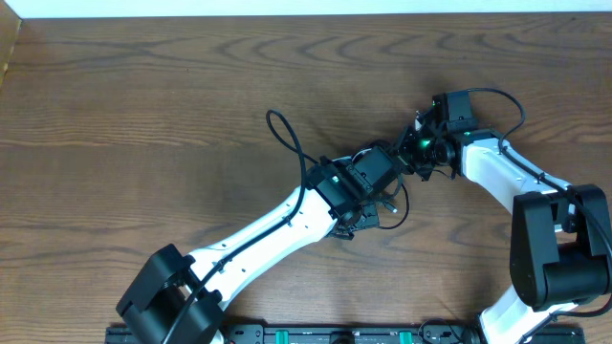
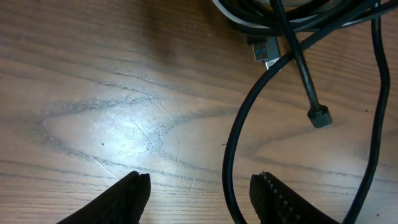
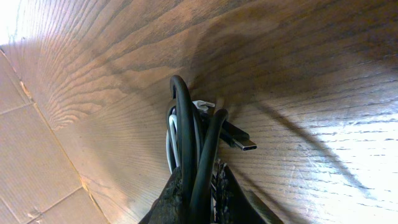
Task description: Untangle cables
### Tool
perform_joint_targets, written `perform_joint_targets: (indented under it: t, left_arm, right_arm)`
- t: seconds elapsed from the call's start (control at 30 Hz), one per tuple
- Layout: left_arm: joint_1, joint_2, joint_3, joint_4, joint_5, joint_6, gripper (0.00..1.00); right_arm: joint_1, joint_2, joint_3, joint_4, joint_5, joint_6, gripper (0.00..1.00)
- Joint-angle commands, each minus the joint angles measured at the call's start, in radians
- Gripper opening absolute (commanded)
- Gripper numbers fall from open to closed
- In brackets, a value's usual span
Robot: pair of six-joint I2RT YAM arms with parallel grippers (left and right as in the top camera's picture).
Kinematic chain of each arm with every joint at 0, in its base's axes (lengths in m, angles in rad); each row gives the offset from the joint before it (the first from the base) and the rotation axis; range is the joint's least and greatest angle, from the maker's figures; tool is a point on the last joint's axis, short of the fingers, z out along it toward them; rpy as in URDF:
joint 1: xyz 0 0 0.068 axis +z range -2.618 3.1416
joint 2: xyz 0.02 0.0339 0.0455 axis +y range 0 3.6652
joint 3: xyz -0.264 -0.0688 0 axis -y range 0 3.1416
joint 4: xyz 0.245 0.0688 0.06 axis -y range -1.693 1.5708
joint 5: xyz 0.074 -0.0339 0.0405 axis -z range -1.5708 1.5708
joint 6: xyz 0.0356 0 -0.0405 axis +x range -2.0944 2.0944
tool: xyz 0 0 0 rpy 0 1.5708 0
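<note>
Looking down at the brown wood-grain bench (image 1: 143, 115), the biggest things are the two white-and-black arms: the left arm (image 1: 268, 225) reaches up from the near edge, the right arm (image 1: 497, 172) curls in from the right, and their ends almost meet a bit right of the middle. The right claw (image 3: 193, 196) is clenched on the cables (image 3: 186, 137), a bunched handful of thin black cords with one white cable (image 3: 169, 134) tucked in, all standing up out of its fingers just above the wood. The left claw (image 2: 202, 186) is released, fingers wide apart and low over the bench; one black cord loop (image 2: 235, 137) runs down between them, close to the finger on the right side of the view, but I can't tell if it touches. Small stuff: a flat USB-C-looking plug (image 3: 244, 143) pokes sideways out of the bundle, and the left wrist view shows a silver-tipped plug (image 2: 266, 51) plus a little round black plug end (image 2: 319, 116) hanging above the wood.
</note>
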Motion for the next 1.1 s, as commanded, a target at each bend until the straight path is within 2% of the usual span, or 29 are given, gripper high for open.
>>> perform_joint_targets:
  t: [0.0, 0.3, 0.37, 0.6, 0.73, 0.83, 0.93, 1.07]
  left_arm:
    - [0.000, 0.002, -0.027, -0.005, -0.039, -0.013, 0.57]
    - [0.000, 0.002, -0.047, 0.002, -0.060, -0.031, 0.57]
    - [0.000, 0.002, -0.047, 0.007, -0.060, -0.037, 0.54]
    - [-0.002, 0.002, -0.047, 0.008, -0.056, -0.132, 0.54]
    - [-0.002, 0.002, -0.047, 0.008, -0.056, -0.133, 0.54]
    - [-0.003, 0.002, -0.047, 0.007, -0.038, -0.132, 0.45]
    - [-0.003, 0.002, -0.047, 0.005, -0.001, -0.132, 0.30]
    - [-0.003, 0.002, -0.047, -0.008, 0.001, -0.107, 0.19]
  right_arm:
    - [0.000, 0.003, -0.005, 0.000, 0.016, -0.015, 0.01]
    - [0.000, 0.003, -0.005, 0.000, 0.016, -0.015, 0.01]
    - [0.000, 0.003, -0.005, 0.000, 0.016, -0.015, 0.01]
    - [0.000, 0.003, -0.005, 0.000, 0.016, -0.015, 0.01]
    - [0.000, 0.003, -0.005, 0.000, 0.016, -0.015, 0.01]
    - [0.000, 0.003, -0.005, 0.000, 0.016, -0.015, 0.01]
    - [0.000, 0.003, -0.005, 0.000, 0.016, -0.015, 0.01]
    - [0.000, 0.003, -0.005, -0.001, 0.016, -0.015, 0.01]
